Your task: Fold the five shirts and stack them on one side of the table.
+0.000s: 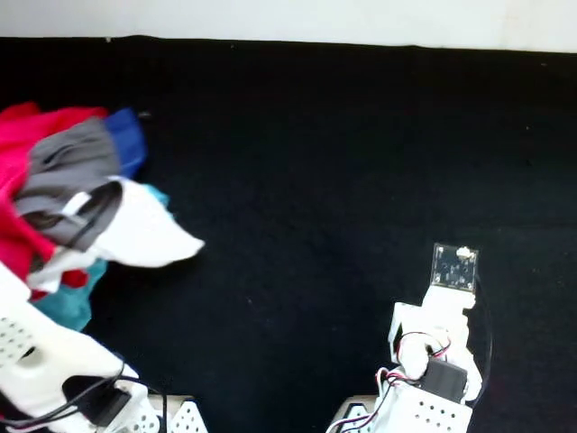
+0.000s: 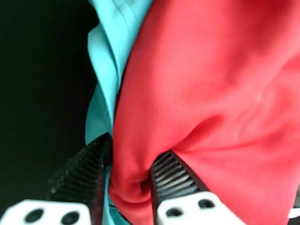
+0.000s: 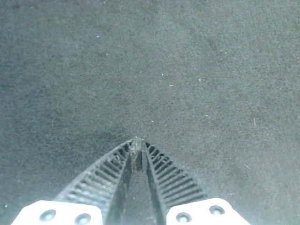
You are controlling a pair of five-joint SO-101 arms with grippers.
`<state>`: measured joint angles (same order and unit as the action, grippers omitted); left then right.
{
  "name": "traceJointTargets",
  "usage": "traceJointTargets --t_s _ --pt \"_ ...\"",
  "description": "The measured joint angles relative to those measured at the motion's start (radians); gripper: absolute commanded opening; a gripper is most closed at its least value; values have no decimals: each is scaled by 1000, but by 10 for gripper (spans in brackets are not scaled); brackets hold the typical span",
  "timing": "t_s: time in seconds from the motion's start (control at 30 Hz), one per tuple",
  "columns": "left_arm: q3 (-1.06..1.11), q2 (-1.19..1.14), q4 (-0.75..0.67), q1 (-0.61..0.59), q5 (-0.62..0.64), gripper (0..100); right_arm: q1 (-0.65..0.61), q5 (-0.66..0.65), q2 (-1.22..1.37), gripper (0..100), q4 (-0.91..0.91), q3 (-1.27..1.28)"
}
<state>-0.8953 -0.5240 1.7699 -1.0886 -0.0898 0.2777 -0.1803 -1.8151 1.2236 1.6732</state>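
On my left wrist feed the left gripper [image 2: 133, 151] is clamped on a fold of the red shirt [image 2: 211, 93], with the teal shirt [image 2: 105, 51] just beside it. The shirt pile [image 1: 81, 198] (red, grey, blue, white and teal, all crumpled) lies on the black table [image 1: 343, 153]. My right gripper [image 3: 137, 146], fingers pressed together on nothing, sits well apart from the pile.
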Motion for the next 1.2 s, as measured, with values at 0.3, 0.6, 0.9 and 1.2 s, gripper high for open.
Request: traceJointTargets --t_s 0.3,0.6,0.9,1.2 --pt "-2 20 0 -74 -3 215 0 0 0 16 0 0" --pt "-180 68 0 38 -5 213 0 0 0 16 -8 0" --pt "83 439 0 399 -5 217 0 -138 0 213 -153 0" --pt "707 535 -184 600 -2 217 0 -193 8 228 -155 -28"
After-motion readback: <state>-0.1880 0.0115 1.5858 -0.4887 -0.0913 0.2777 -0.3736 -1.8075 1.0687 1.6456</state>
